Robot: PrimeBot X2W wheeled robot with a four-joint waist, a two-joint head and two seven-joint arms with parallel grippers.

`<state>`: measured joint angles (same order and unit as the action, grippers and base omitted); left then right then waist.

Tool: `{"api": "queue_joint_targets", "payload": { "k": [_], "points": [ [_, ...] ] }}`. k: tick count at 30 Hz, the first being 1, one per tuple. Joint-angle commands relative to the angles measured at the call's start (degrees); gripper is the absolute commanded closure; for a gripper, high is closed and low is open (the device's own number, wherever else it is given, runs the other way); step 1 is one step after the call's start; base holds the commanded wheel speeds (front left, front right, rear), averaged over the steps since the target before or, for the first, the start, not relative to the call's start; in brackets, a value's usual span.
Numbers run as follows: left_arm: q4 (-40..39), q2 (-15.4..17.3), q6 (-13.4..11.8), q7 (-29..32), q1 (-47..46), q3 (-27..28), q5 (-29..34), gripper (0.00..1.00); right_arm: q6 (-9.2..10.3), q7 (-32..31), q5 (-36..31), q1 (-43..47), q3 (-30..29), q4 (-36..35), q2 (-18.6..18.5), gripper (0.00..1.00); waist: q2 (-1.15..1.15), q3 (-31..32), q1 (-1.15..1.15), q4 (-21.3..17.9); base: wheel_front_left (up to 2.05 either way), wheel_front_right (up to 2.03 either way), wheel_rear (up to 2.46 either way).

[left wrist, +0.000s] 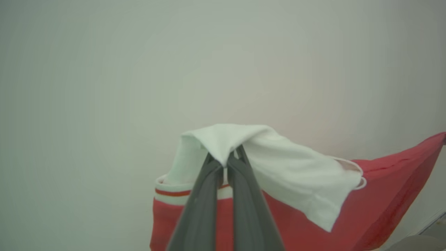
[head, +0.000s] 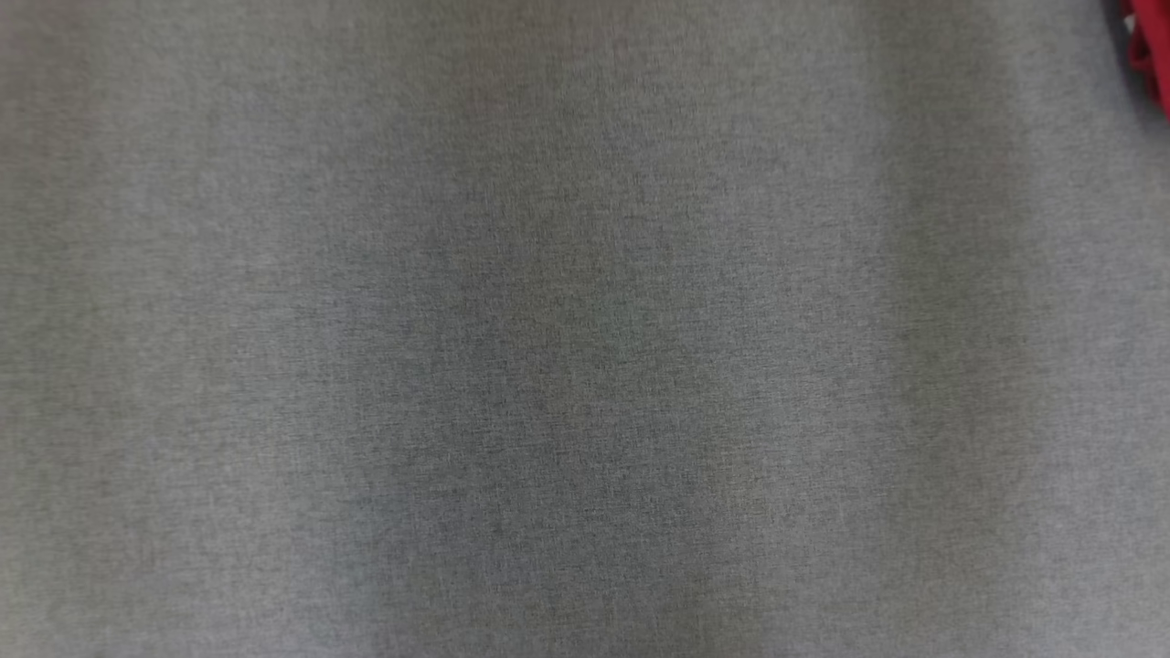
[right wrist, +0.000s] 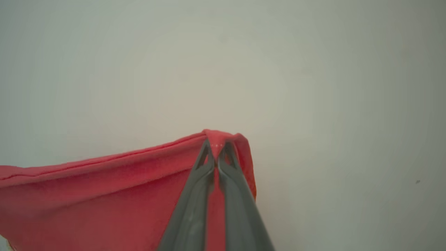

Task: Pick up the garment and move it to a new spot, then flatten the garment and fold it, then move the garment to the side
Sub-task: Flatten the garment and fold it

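The garment is red with white parts and a white-and-red striped band. In the left wrist view my left gripper (left wrist: 224,161) is shut on a white fold of the garment (left wrist: 296,174), and red cloth stretches away to the right. In the right wrist view my right gripper (right wrist: 216,149) is shut on the red hem of the garment (right wrist: 104,188), which runs off taut to the left. Both hold it up against a pale wall. A sliver of the red garment (head: 1150,50) shows at the head view's top right corner.
A grey cloth-covered table (head: 548,347) spreads across the head view. A plain pale wall (right wrist: 313,87) stands behind both grippers. A bit of floor edge (left wrist: 432,223) appears at the lower right of the left wrist view.
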<state>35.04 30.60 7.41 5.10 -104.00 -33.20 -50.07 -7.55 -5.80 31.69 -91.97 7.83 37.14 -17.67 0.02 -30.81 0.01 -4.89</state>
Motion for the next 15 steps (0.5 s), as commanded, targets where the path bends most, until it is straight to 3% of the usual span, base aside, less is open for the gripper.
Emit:
{"api": "queue_joint_targets", "payload": {
  "k": [1, 8, 15],
  "points": [
    [0.6, 0.0, 0.1, -0.7, -1.3, -1.1, -1.0, 1.00, 0.15, 0.5, -0.1, -1.5, 0.8, 0.9, -1.0, 1.00, -0.02, -1.5, -0.01, 0.2, 0.00, 0.00, 0.00],
    [4.3, 1.1, 0.0, -3.7, -3.4, -6.2, -5.2, 1.00, 0.15, 2.2, 2.4, -3.6, 5.8, 5.1, -3.3, 1.00, -0.02, -2.0, -0.01, 1.2, 0.00, 0.00, 0.00],
    [5.6, 2.0, 0.0, -6.9, -0.3, -8.4, -8.8, 1.00, 0.16, 3.4, 5.7, -0.5, 9.9, 4.6, -5.3, 1.00, -0.02, -0.9, -0.01, 1.6, 0.00, 0.00, 0.00]
  ]
}}
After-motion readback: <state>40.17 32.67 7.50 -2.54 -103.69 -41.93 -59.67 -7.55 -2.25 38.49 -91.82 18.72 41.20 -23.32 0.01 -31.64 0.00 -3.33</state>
